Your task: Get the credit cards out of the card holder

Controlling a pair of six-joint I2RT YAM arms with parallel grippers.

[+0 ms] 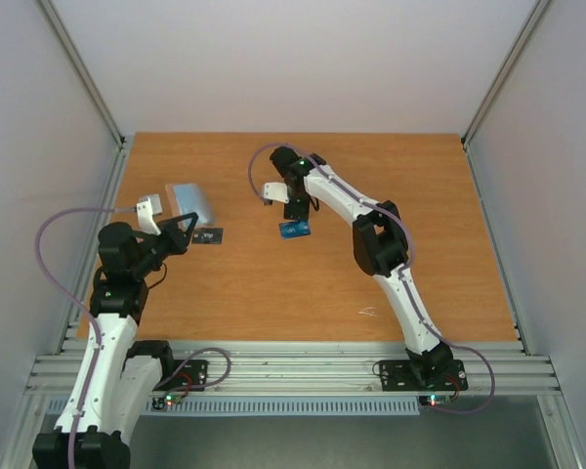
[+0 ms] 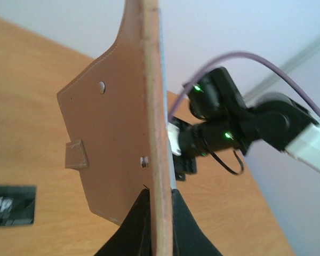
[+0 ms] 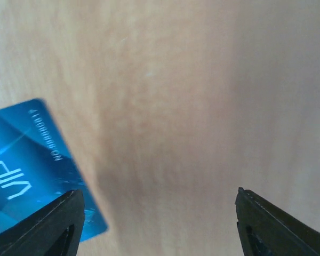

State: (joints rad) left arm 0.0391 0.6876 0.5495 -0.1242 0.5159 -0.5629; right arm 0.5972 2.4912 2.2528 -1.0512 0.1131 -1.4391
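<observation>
Taupe-brown outside and pale blue inside, the card holder (image 2: 112, 138) stands on edge above the table (image 1: 273, 293) at the far left. Your left gripper (image 2: 159, 226) has its fingers closed on the holder's lower edge. You cannot tell from these views whether a card sits inside it. The dark card (image 1: 208, 235) lies flat on the wood just right of that gripper. Near the table's middle, your right gripper (image 3: 157, 213) hangs with its fingers spread wide, holding nothing. The blue card (image 3: 32, 170) shows beneath it, beside one finger.
</observation>
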